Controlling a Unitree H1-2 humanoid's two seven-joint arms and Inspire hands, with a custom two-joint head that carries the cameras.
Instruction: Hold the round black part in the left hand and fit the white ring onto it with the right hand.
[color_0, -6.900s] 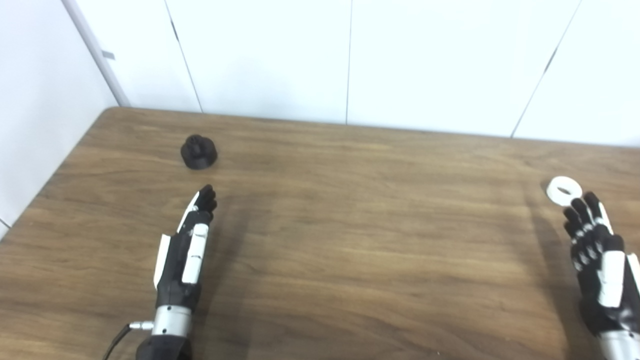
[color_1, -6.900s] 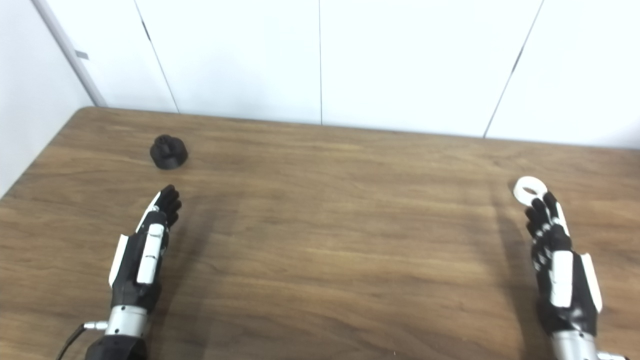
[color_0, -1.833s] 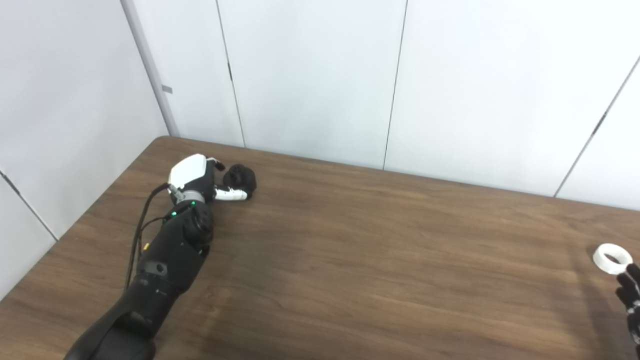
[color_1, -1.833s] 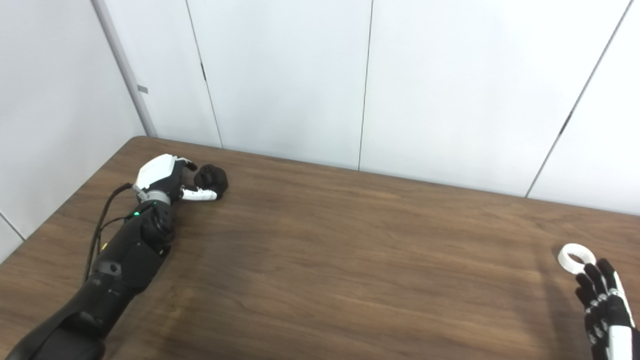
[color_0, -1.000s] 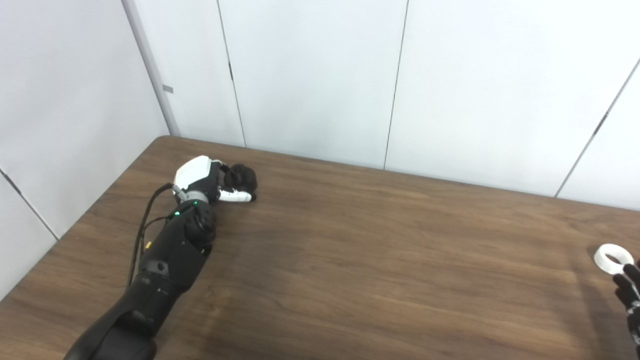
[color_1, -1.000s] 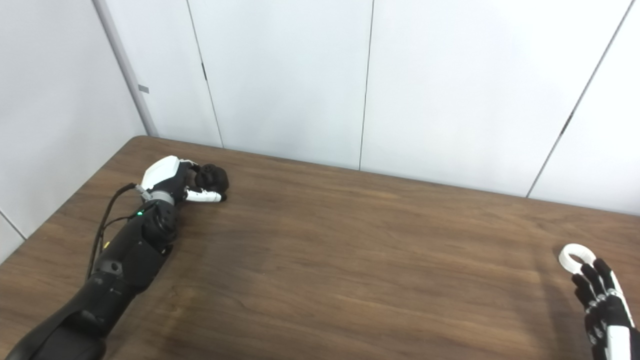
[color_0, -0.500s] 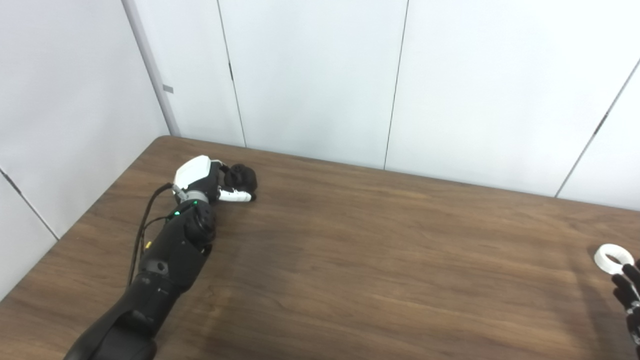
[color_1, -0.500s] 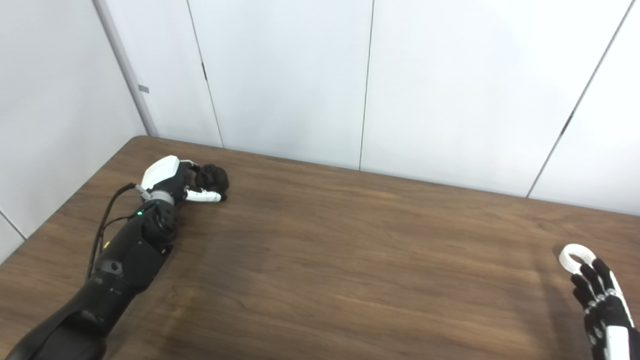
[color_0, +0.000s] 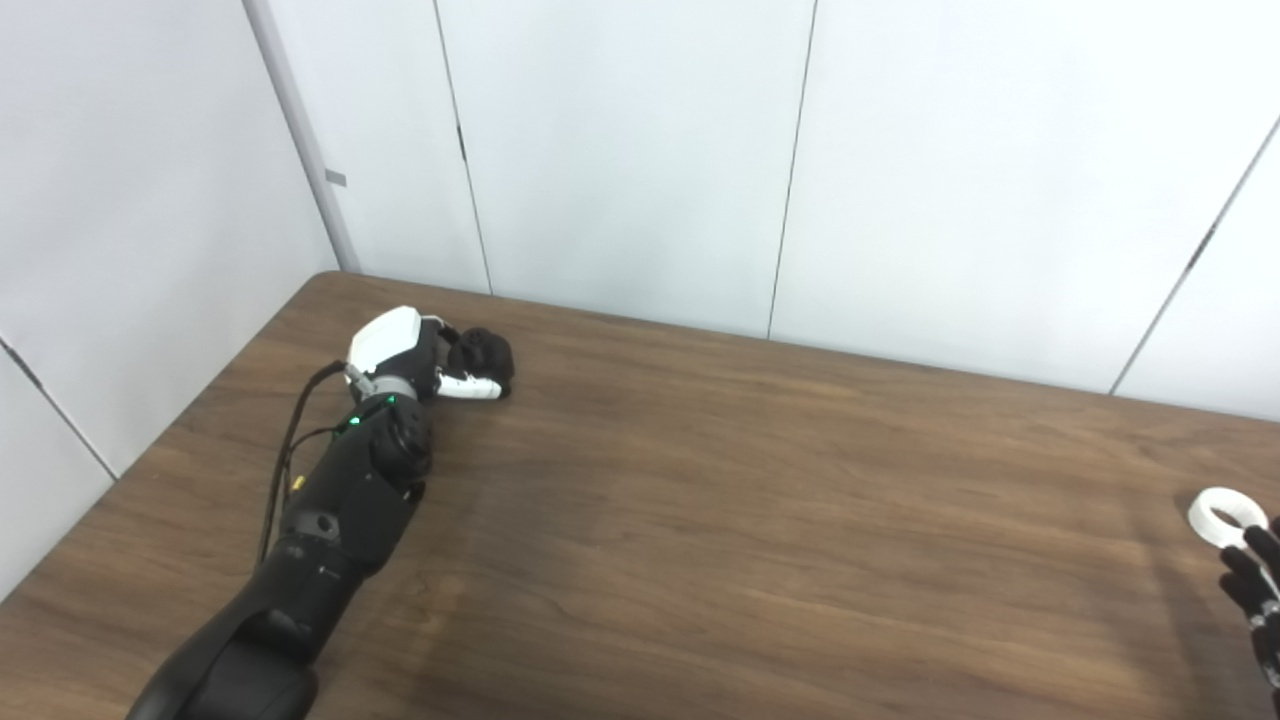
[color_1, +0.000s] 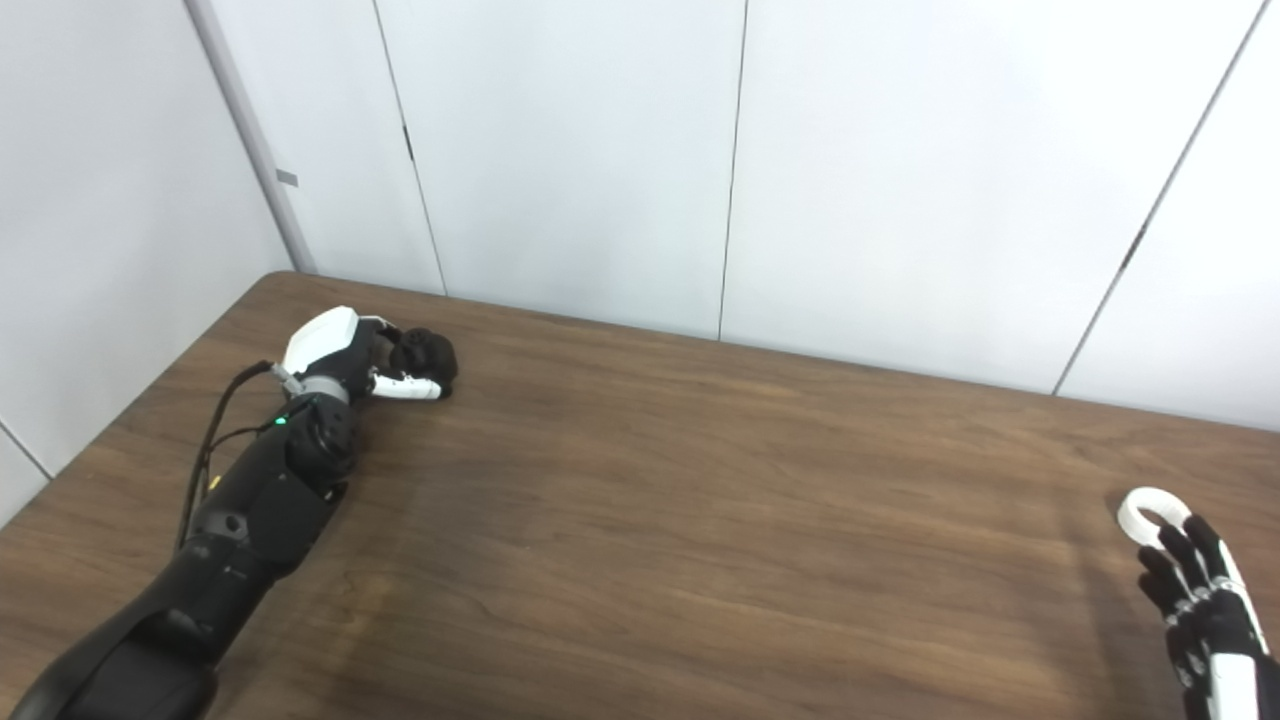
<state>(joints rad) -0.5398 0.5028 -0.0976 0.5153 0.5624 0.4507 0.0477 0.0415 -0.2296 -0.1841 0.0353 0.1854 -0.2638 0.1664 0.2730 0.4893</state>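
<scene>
Well, white ring (color_1: 1153, 512) nr table (color_1: 700, 520) edge

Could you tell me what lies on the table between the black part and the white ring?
Nothing: between the black part and the white ring, only bare wooden table shows, in both eye views.

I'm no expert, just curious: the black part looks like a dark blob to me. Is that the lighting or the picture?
Left eye view: round black part shows no surface detail, dark against the left hand. Right eye view: same; the white ring reads clearly, soft shadows streak the table, and the right hand is cropped.
</scene>
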